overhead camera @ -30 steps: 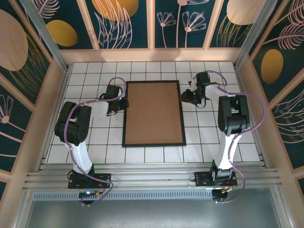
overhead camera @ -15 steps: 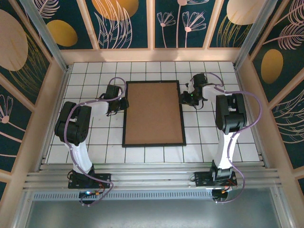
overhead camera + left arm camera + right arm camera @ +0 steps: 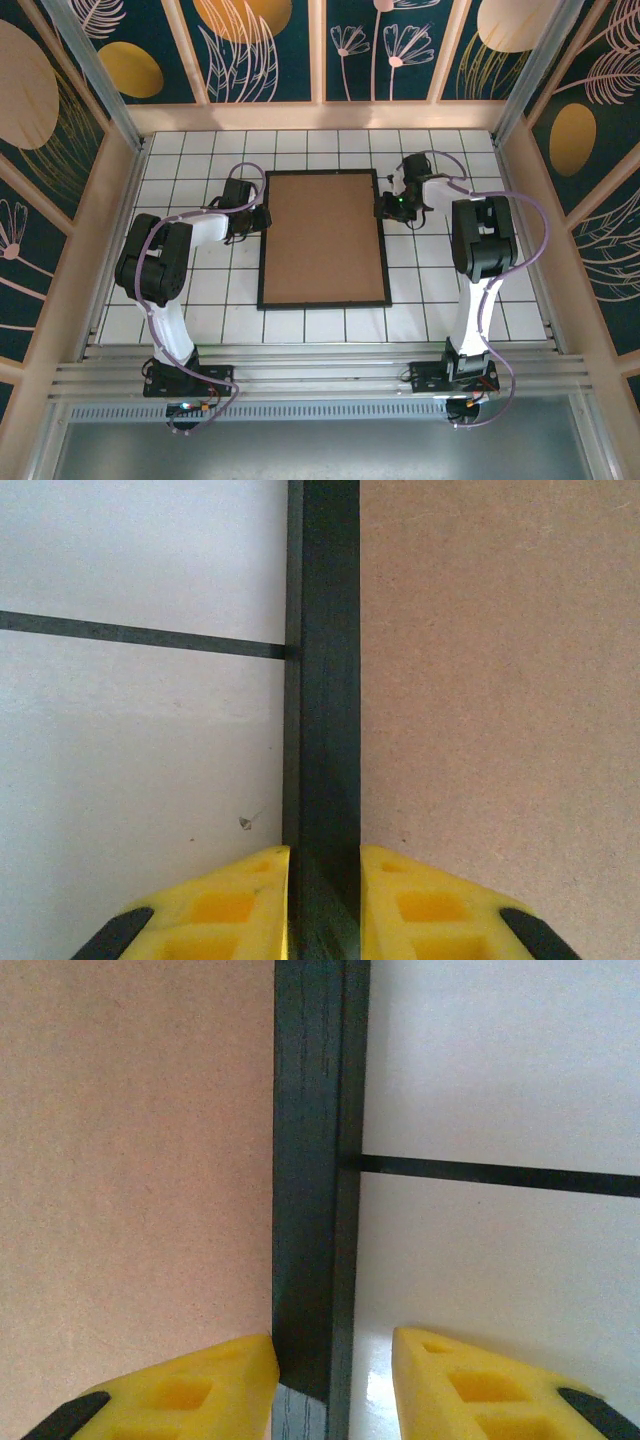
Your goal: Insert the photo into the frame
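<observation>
The frame [image 3: 325, 304] is big, thin and black. It lies flat on the white tiled table [image 3: 200, 290], in the middle, between the two arms. A plain brown board [image 3: 323, 238] fills the inside of the frame and faces up.

The left gripper [image 3: 259, 219] is down at the left side of the frame, in the half far from the arm bases. In the left wrist view, its yellow fingers [image 3: 235, 905] sit one on each side of the black left bar [image 3: 322, 680]. One finger is over white tile and the other is over the brown board. Both press right against the bar, so they are clamped on the frame. A dark tile line [image 3: 140, 635] runs into the bar from the side.

The right gripper [image 3: 385, 205] is down at the right side of the frame, also in the far half. In the right wrist view, its fingers stand one on each side of the black right bar [image 3: 310, 1160]. The finger over the brown board touches the bar. The finger over the white tile is a little way off it, with bare tile showing between. So these fingers are apart and do not squeeze the frame.
</observation>
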